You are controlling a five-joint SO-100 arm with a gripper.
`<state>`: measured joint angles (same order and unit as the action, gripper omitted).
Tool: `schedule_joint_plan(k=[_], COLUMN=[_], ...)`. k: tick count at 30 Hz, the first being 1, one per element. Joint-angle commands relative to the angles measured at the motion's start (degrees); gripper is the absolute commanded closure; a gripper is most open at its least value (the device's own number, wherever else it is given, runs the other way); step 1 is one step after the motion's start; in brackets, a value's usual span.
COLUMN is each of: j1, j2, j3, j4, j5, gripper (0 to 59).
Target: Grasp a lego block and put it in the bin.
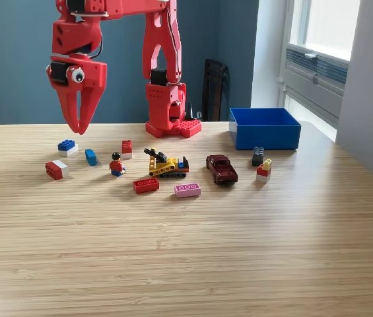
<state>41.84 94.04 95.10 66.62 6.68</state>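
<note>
**Exterior view: claw hanging over the bricks at the left, none taken yet**

Exterior view shows several candidate bricks, so we begin with the nearest: a small blue-and-white plastic lego block (pixel 67 146) lying on the pale wooden table (pixel 186 264), almost straight under the red printed gripper (pixel 80 125). Just beside it sit a little light-blue brick (pixel 91 156) and a red-and-white block (pixel 57 170). The open-topped blue plastic bin (pixel 265 128) stands well apart, toward the view's right, at the back of the table and with nothing visible inside.

The claw points down, its two tapered fingers nearly pressed together with only a thin slit between them, and it holds nothing.

We judge the step in hand to be the approach. To do it well we would part the fingers before descending, come down square over one block alone, and keep clear of its neighbours so none gets nudged away. After closing, lift high enough to pass over the toy figure (pixel 116 165), the yellow toy vehicle (pixel 168 164) and the dark red toy car (pixel 222 169) on the way to the bin.

The arm's upper part is cut off by the frame's top edge. The bin's floor is mostly hidden behind its front wall. How high the fingertips hang above the table we cannot tell from this one angle.
</note>
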Motion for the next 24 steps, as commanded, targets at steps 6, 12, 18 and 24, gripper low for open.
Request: schedule_joint_plan(k=[6, 12, 18, 24], j1=[4.2, 4.3, 4.4, 4.7], j2=[0.5, -3.2, -12.0, -17.1], j3=[0.6, -1.9, -6.2, -9.9], j4=[-4.7, -5.2, -4.1, -3.3], j5=[-2.0, -2.2, -2.4, -2.1], gripper=[38.2, 34.2, 33.8, 33.7])
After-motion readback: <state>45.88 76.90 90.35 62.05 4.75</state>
